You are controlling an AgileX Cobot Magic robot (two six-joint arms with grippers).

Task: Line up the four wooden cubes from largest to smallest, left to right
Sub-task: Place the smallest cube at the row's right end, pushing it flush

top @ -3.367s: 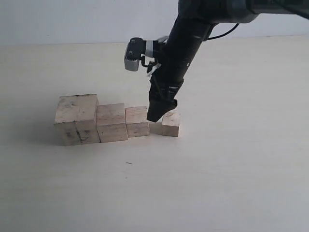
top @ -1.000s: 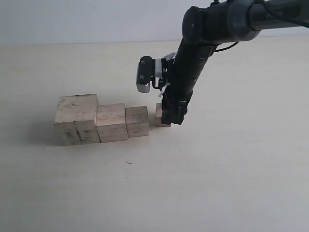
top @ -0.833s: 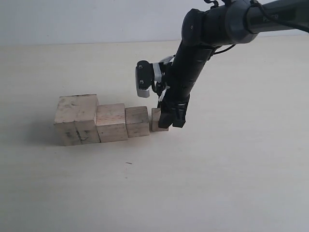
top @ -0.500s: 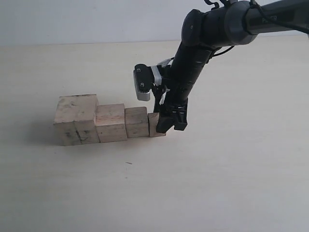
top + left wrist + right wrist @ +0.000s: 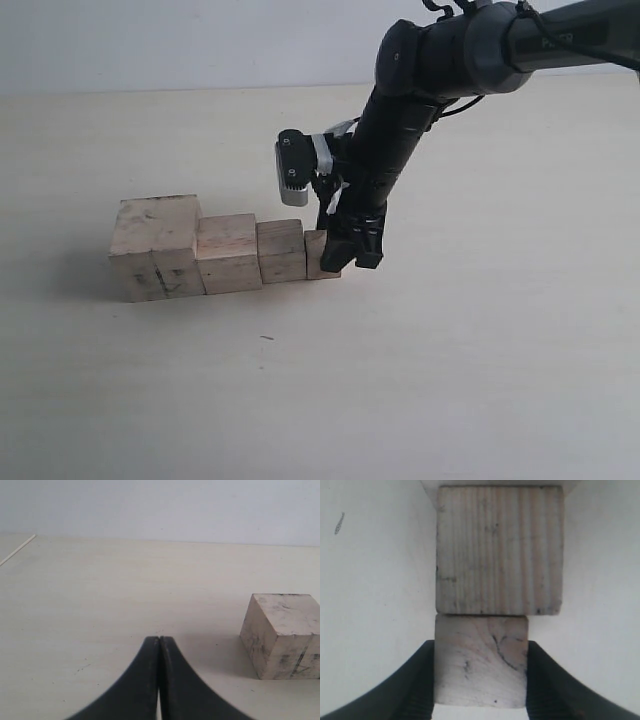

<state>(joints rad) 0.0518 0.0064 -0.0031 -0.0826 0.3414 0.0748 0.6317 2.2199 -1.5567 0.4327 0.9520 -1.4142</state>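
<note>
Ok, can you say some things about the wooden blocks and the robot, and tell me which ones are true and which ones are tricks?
1. The right gripper is shut on the smallest cube. True.
2. The smallest cube stands apart from the rest. False: it touches the third cube, its neighbour in the row.
3. The left gripper is shut and holds nothing. True.
4. The largest cube is at the right end of the row. False: in the exterior view it is at the left end.
5. The largest cube has dark marks on it. True.
</note>
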